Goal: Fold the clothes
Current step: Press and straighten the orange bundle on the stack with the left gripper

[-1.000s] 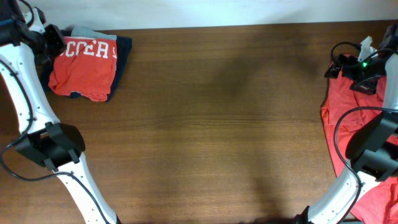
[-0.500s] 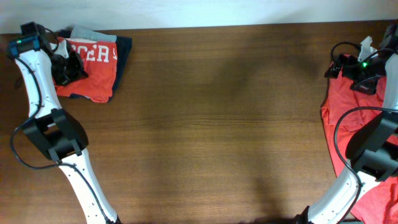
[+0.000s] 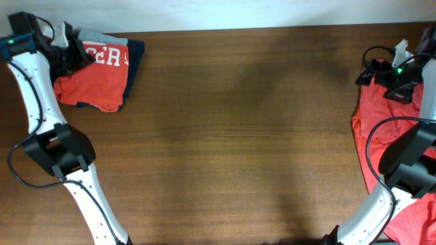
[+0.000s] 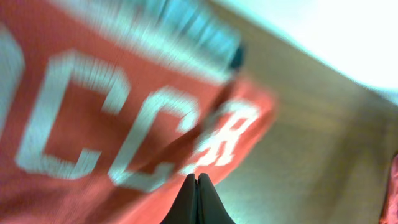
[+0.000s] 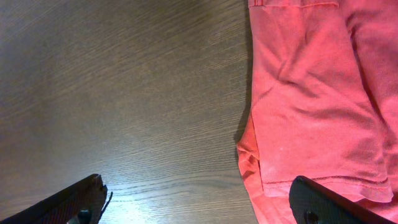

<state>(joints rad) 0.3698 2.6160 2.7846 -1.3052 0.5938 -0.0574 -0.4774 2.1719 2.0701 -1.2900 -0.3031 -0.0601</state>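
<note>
A folded orange-red T-shirt [image 3: 95, 75] with white block letters lies at the far left corner, also filling the left wrist view as a blurred folded T-shirt [image 4: 93, 124]. My left gripper [image 3: 73, 54] hovers over its far left part, and in its own view the left gripper [image 4: 197, 178] is shut with nothing between the fingers. More orange-red clothes [image 3: 378, 129] lie unfolded along the right edge. My right gripper [image 5: 199, 205] stands wide open above bare wood, its right finger over the edge of that red cloth [image 5: 311, 93]. From overhead the right gripper [image 3: 371, 68] sits at that pile's far end.
Under the folded shirt lie a dark blue garment [image 3: 135, 58] and a grey-blue striped one [image 3: 102, 35]. The brown wooden table [image 3: 238, 136] spans between both arms. Its back edge meets a pale wall [image 3: 238, 13].
My left gripper, shut throughout, swung down over the folded shirt. The right arm has not moved.
</note>
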